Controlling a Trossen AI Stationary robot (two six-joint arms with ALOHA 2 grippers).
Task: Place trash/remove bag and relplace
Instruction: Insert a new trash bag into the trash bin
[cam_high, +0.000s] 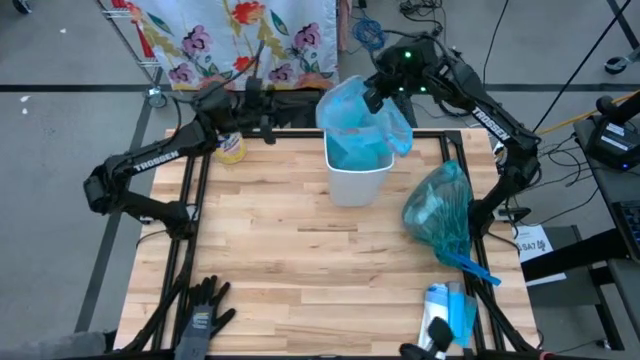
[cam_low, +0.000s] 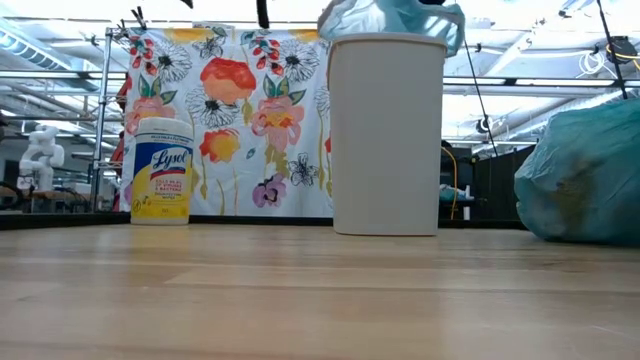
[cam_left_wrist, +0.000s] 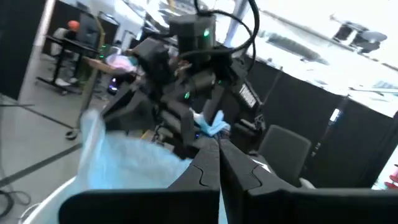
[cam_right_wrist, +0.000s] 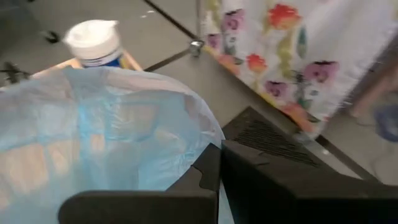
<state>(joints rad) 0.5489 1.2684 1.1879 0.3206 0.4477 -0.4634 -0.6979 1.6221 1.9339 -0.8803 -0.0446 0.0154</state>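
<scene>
Nearest the front edge of the wooden table (cam_high: 300, 270), a pair of black gloves (cam_high: 205, 310) is lying at the left corner and a roll of blue bags (cam_high: 452, 308) is lying at the right. Just beyond that roll, a tied-off full blue bag (cam_high: 440, 212) is resting on its side near the right edge, holding the trash, which is showing only as pale lumps through the plastic.

Farther back, the white bin (cam_high: 357, 170) is standing upright in the middle of the table, with a fresh blue liner (cam_high: 350, 118) bunching up out of its mouth and not yet folded over the rim.

At the bin's far right rim, the right gripper (cam_high: 377, 98) is pinching the liner's edge, fingers closed tight on the plastic. The left gripper (cam_high: 268, 128) is hanging above the table's back edge, to the left of the bin, fingers pressed together on the liner's left edge.

At the back left corner, a yellow wipes canister (cam_high: 231, 148) is standing upright beside the left arm. Behind the table, a flowered cloth (cam_high: 240, 35) is hanging on a rack.
</scene>
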